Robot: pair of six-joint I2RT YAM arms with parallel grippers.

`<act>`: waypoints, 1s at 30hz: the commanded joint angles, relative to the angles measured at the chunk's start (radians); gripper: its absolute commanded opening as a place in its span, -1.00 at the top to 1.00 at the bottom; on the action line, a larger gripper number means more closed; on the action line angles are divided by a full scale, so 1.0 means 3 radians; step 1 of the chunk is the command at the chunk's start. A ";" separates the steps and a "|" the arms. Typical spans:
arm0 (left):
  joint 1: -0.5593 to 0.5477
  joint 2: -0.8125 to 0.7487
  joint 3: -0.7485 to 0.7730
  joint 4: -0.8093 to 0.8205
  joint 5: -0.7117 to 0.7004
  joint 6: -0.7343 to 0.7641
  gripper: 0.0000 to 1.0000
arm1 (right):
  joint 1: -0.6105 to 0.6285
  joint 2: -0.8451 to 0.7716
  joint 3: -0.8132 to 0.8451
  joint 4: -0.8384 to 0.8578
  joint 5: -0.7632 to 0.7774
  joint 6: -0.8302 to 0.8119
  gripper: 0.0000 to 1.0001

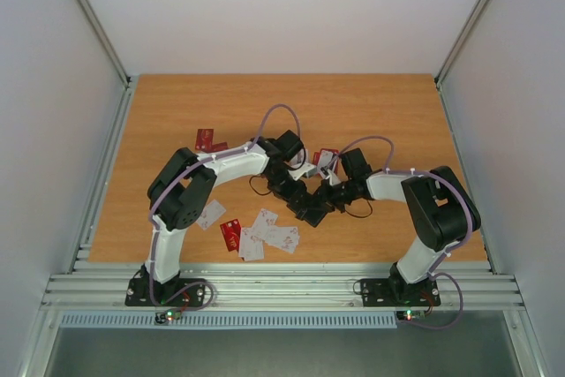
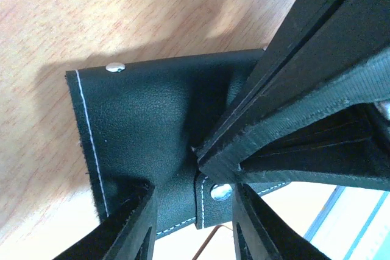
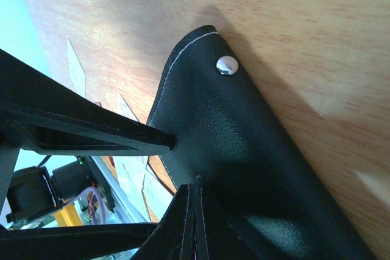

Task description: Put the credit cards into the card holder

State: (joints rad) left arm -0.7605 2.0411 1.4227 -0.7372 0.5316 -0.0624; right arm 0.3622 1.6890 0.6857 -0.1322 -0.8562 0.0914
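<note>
step: opening the card holder (image 2: pixel 146 114) so a card can go in. My judgement; neither gripper has a card.
holder location: about mid desk (image 1: pixel 397 112), slightly toward the near edge, caught between my two grippers. Only the black stitched outside shows, the inside is hidden. Can't tell if it rests on the wood or hangs just over it.
right gripper (image 3: pixel 196 187): fingers pressed together, pinching the holder's leather at a fold.
left gripper (image 2: pixel 192 190): fingers spread, one each side of the snap tab (image 2: pixel 207 202) on the stitched edge. One fingertip touches that edge in the right wrist view. Not clamped on anything.
arm pose: elbows pushed out toward the left and right edges, forearms folded inward. The wrists meet almost nose to nose over the holder, fingers crossing at an angle.
credit cards (image 1: pixel 282 237): loose cluster by the near edge, left of centre. Red cards (image 1: pixel 207 140) lie left of centre toward the far edge. One red-white card (image 1: pixel 325 158) is just behind my wrists. None seen in the holder.
doing it well: keep the right pinch firm as the anchor. Close the left fingers on the tab only, not on both leaves. Peel slowly away from the right gripper and stop once the pocket gapes.
risk: fingers very close together, could collide, and the leather could slip from the pinch.
</note>
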 commanded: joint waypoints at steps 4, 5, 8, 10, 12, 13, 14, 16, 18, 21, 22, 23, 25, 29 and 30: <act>-0.0024 0.0045 -0.0125 0.0157 0.0093 0.0014 0.27 | 0.0005 0.0049 0.0124 -0.0076 0.0143 -0.0064 0.98; -0.0023 0.0048 -0.0126 0.0165 0.0099 0.0014 0.27 | -0.0003 0.0051 0.0131 -0.0076 0.0145 -0.0064 0.97; -0.0022 0.0073 -0.0116 0.0136 0.0081 0.0036 0.29 | -0.0028 0.0044 0.0120 -0.0083 0.0144 -0.0071 0.98; -0.0022 0.0075 -0.0119 0.0122 0.0056 0.0056 0.32 | -0.0041 0.0037 0.0110 -0.0090 0.0140 -0.0080 0.97; -0.0023 0.0083 -0.0124 0.0116 0.0023 0.0068 0.35 | -0.0049 0.0031 0.0104 -0.0099 0.0134 -0.0097 0.98; -0.0018 0.0084 -0.0125 0.0109 0.0014 0.0072 0.36 | -0.0051 0.0026 0.0099 -0.0106 0.0134 -0.0099 0.98; -0.0021 0.0084 -0.0130 0.0111 0.0006 0.0075 0.36 | -0.0052 0.0017 0.0094 -0.0107 0.0135 -0.0100 0.98; -0.0021 0.0087 -0.0151 0.0120 -0.0014 0.0075 0.36 | -0.0057 -0.0007 0.0084 -0.0108 0.0138 -0.0098 0.98; -0.0020 0.0092 -0.0161 0.0124 -0.0034 0.0074 0.36 | -0.0060 -0.0032 0.0075 -0.0107 0.0144 -0.0095 0.98; -0.0022 0.0096 -0.0171 0.0118 -0.0110 0.0066 0.36 | -0.0072 -0.0069 0.0064 -0.0112 0.0135 -0.0082 0.98; -0.0024 0.0099 -0.0167 0.0104 -0.0156 0.0065 0.36 | -0.0077 -0.0087 0.0067 -0.0118 0.0131 -0.0084 0.98; -0.0017 0.0103 -0.0169 0.0099 -0.0186 0.0067 0.36 | -0.0077 -0.0107 0.0067 -0.0128 0.0129 -0.0085 0.98; -0.0020 0.0101 -0.0165 0.0091 -0.0213 0.0077 0.36 | -0.0082 -0.0146 0.0071 -0.0158 0.0133 -0.0092 0.98; -0.0018 0.0102 -0.0150 0.0079 -0.0230 0.0108 0.35 | -0.0093 -0.0192 0.0058 -0.0192 0.0149 -0.0107 0.98; -0.0018 0.0104 -0.0143 0.0076 -0.0226 0.0106 0.35 | -0.0093 -0.0194 0.0049 -0.0191 0.0149 -0.0105 0.98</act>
State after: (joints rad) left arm -0.7589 2.0396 1.4059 -0.7124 0.5385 -0.0536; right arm 0.3416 1.6630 0.7021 -0.1768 -0.8291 0.0811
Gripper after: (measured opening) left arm 0.322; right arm 0.013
